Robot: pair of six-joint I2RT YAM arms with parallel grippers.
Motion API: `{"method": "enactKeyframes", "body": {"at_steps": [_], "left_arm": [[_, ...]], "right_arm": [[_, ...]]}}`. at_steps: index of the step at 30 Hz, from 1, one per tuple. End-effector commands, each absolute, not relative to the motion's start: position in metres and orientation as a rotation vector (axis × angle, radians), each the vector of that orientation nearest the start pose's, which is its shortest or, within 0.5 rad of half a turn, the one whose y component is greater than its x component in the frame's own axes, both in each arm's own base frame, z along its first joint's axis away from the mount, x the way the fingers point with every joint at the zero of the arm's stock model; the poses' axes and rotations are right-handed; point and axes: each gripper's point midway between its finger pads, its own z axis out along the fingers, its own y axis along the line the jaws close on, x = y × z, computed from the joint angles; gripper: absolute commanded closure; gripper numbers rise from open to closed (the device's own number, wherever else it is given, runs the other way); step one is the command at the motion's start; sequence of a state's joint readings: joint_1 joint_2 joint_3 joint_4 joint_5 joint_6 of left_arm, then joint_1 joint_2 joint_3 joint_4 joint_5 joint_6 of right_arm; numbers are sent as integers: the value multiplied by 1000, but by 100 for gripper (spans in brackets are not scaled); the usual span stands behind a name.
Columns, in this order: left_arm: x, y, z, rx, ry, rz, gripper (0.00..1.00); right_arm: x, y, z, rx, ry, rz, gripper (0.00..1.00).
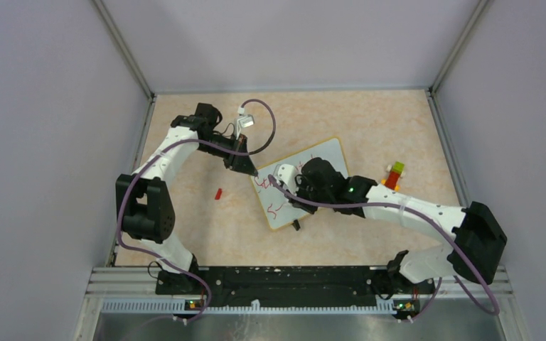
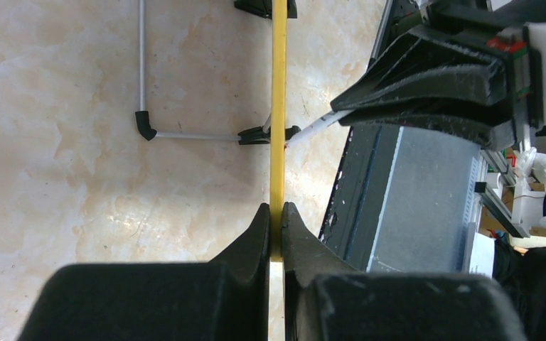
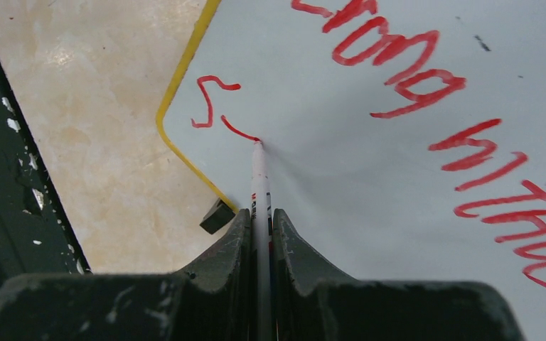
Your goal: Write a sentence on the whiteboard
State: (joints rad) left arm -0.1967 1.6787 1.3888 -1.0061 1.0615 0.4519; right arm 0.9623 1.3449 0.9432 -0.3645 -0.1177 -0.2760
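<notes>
Left claw (image 1: 249,168) clamps the whiteboard's (image 1: 323,153) edge in the top view, with the right claw (image 1: 281,176) just beside it. Left wrist: jaws pinch the yellow rim. Right wrist: jaws grip a marker (image 3: 259,177), tip on the board just ahead; the sentence (image 3: 391,46) is part-written, so the next stroke likely needs light, steady contact.

Whiteboards: one flat white rectangular whiteboard (image 1: 325,153) with a thin yellow rim.
Clip feet: two small black clip feet (image 2: 262,133).
Writing: two lines of the red handwritten sentence (image 3: 398,53), the second only a few strokes.
Pens: one slim white marker pen (image 3: 259,177).
Caps: one small red marker cap (image 1: 217,192), left of the board.
Blocks: one small stack of coloured blocks (image 1: 395,174), right.
Arms: two, left arm (image 1: 167,153) and right arm (image 1: 412,213).
Pincers: two, left pincer (image 2: 277,209) and right pincer (image 3: 259,213).
</notes>
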Motion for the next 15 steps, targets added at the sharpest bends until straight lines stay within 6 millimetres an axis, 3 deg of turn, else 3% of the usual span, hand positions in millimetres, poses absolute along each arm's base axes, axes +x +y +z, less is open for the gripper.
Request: {"method": "enactKeyframes", "body": {"at_steps": [1,9,15], "left_arm": [[280,-204,188,977,2193,-1358,100],[281,-205,188,973,2196,-1362,100],[280,-205,188,973,2195,-1361,100]], "right_arm": [[217,289,153,-1347,1871,415,100],[212,310,182,-1350,1781,514,100],[220,318,183,-1323,1770,511,100]]}}
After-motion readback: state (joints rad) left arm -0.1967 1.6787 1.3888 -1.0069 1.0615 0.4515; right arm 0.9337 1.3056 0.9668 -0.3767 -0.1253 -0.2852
